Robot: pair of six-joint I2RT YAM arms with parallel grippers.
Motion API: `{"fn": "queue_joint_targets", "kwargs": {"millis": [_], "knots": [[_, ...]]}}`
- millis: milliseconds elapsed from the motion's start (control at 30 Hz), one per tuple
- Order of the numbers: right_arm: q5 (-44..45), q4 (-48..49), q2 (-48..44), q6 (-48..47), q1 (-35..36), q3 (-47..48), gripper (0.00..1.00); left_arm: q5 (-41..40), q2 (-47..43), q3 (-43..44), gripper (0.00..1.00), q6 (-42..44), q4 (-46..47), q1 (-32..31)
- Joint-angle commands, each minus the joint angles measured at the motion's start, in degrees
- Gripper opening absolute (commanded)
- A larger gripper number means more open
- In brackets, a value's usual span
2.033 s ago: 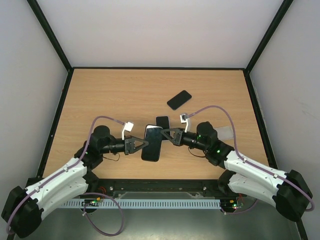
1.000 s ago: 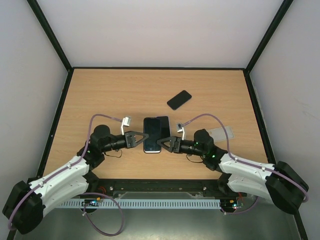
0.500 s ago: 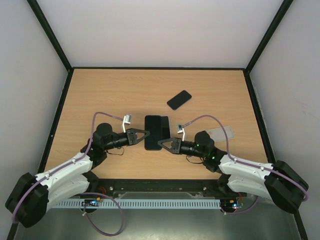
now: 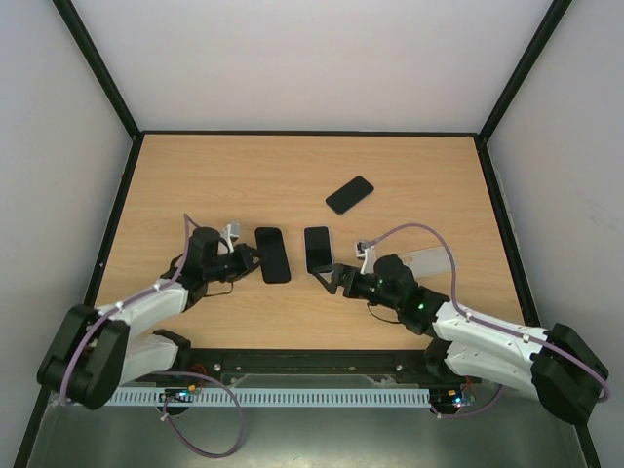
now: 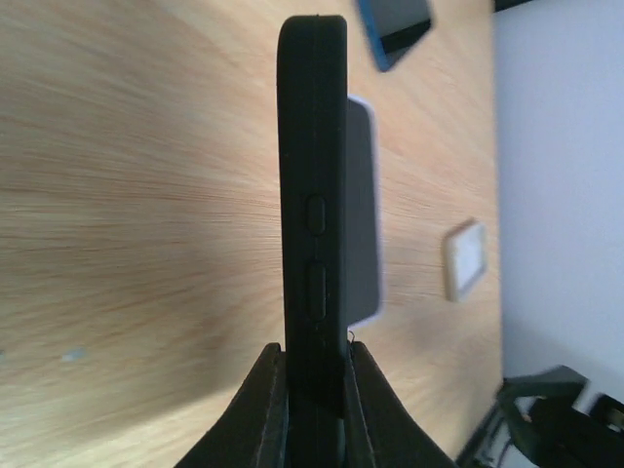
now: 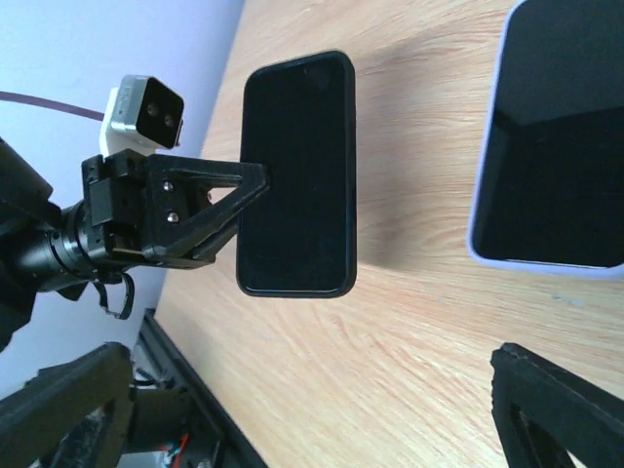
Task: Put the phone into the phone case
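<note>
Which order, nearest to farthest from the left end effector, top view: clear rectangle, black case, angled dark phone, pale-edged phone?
1. Black case, in its grip.
2. Pale-edged phone, centre.
3. Angled dark phone, farther back.
4. Clear rectangle, right side.

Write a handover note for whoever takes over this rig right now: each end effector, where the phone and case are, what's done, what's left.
Left end effector: shut on the black case, holding it to the left of the pale-edged phone.
Right end effector: open and empty, at the pale-edged phone's near end.
Phone: in the black case, held by the left end effector.
Done: the phone is in the case.
Left: set the cased phone down and let go.
</note>
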Motion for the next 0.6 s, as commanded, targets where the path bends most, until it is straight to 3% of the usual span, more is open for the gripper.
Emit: {"fn": "queue_joint_targets", "kwargs": {"millis": [0,300,467,567], "knots": [[6.7,-11.2,-0.9,-4.8,0.3,5.1,0.98,2.2,6.6,5.7,0.02,5.9,-1.4,2.8],[19.3,-27.8,6.5,-5.3,-0.4,14.3,0.98,3.6,17.8,8.5,0.04,8.0,1.8,5.5],[19.6,-29.6,8.1,-5.1,-1.0,15.6,0.97,3.9,22.1,9.1,0.12,9.1,2.4,6.5],[23.2,-30.9,8.1,-2.7,-1.4,15.5,0.98,2.5,22.7,9.8,0.23,10.0,0.2,7.2]]}}
